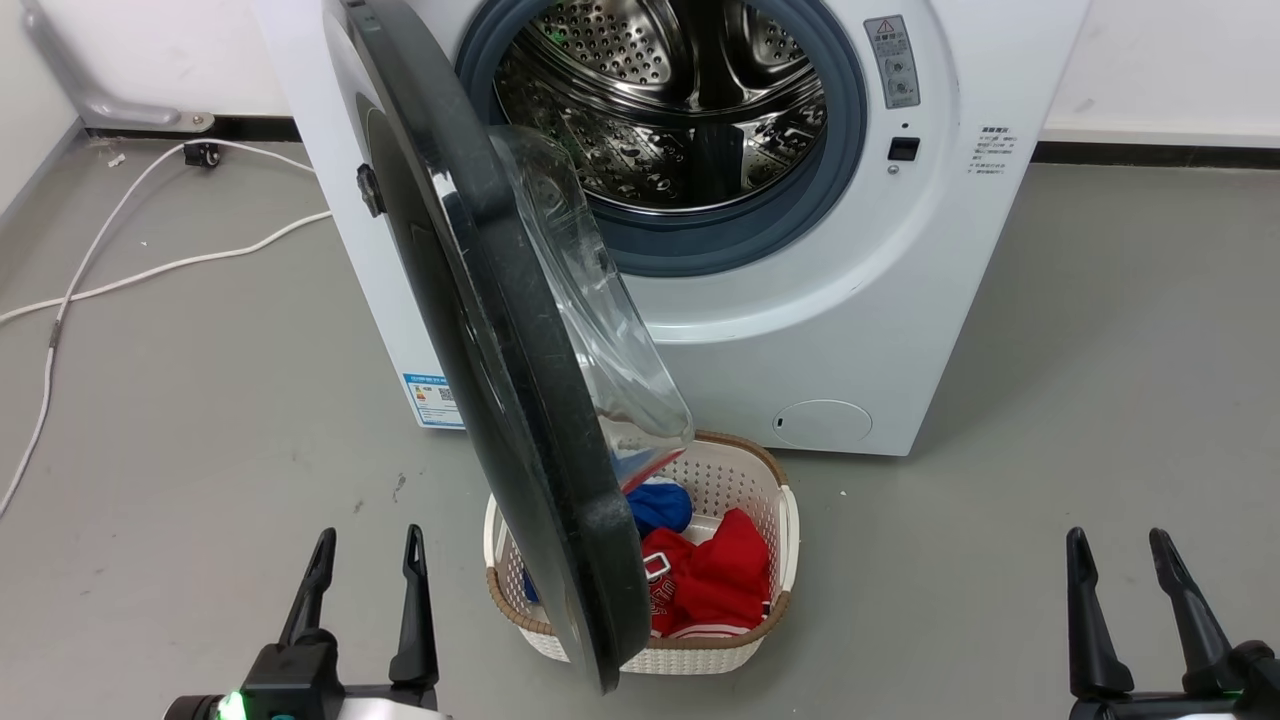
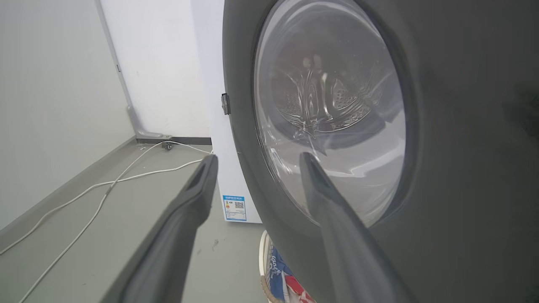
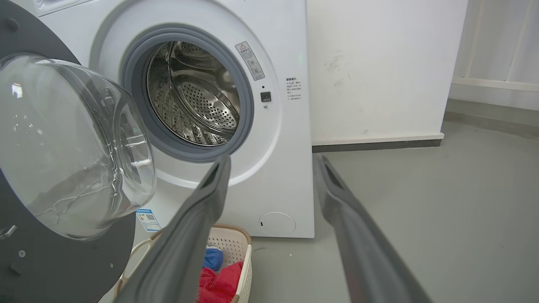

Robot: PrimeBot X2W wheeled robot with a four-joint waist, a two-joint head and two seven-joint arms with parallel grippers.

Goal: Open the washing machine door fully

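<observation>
Washing machine door (image 1: 480, 300) stands half-open, edge-on, just right of the spread, empty left gripper (image 1: 369, 537); the spread right gripper (image 1: 1116, 537) is well apart.

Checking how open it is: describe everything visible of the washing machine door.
The washing machine door is a large round disc with a glossy black rim and a clear glass bowl bulging from its inner side. It stands swung out, roughly edge-on to the head view, hinged at the machine's left, over a white laundry basket. The open left gripper and right gripper are apart from it.
</observation>
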